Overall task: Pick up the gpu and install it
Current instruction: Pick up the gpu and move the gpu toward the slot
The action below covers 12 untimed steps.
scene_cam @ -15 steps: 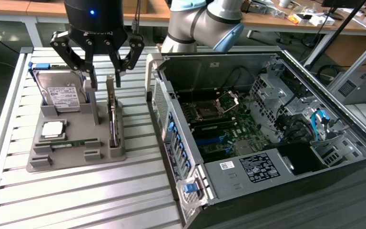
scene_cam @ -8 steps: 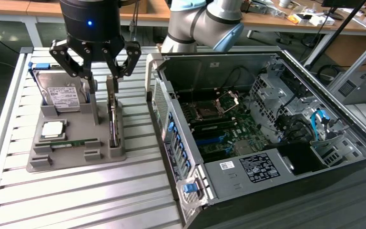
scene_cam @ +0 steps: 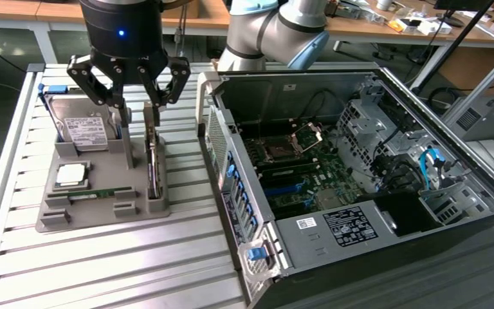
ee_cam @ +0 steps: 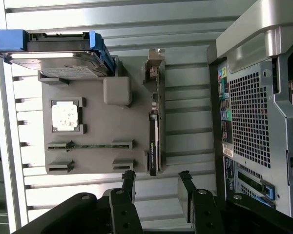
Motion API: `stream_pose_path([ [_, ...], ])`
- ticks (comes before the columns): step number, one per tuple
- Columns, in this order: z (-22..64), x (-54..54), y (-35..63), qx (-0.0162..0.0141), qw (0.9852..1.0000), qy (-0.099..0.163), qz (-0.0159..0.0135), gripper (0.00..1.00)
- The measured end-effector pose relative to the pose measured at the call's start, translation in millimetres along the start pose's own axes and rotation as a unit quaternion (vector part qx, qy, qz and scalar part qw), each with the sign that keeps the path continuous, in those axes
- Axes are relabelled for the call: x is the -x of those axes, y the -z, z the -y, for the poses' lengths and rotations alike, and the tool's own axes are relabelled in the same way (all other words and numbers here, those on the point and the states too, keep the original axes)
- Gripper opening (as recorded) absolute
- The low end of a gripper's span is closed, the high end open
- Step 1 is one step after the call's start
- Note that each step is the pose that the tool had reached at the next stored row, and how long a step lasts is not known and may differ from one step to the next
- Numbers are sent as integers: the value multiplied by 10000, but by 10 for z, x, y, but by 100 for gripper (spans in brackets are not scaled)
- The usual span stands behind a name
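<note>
The gpu is a thin dark card with a silver bracket. It stands on its edge in the slots of a grey holder tray, on the side nearest the computer case. In the wrist view the gpu appears as a narrow dark strip. My gripper hangs open above the card's near end, its black fingers spread and nothing between them. Seen from the wrist, the gripper lines up with the card's length but stands clear of it.
The tray also holds a silver hard drive with blue rails, a square processor and a green memory stick. The open computer case lies at the exterior view's right, motherboard exposed. Both rest on a slatted aluminium table.
</note>
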<state>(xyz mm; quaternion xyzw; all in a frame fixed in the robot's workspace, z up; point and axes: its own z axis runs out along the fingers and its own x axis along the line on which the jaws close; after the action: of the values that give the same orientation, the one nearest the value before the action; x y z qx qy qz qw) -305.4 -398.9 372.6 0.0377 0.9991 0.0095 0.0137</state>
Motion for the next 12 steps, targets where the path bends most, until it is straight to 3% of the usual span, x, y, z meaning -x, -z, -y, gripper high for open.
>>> stream_pose_path([
  [12, 2, -6, -53, -1, 10000, 0, 0, 48],
])
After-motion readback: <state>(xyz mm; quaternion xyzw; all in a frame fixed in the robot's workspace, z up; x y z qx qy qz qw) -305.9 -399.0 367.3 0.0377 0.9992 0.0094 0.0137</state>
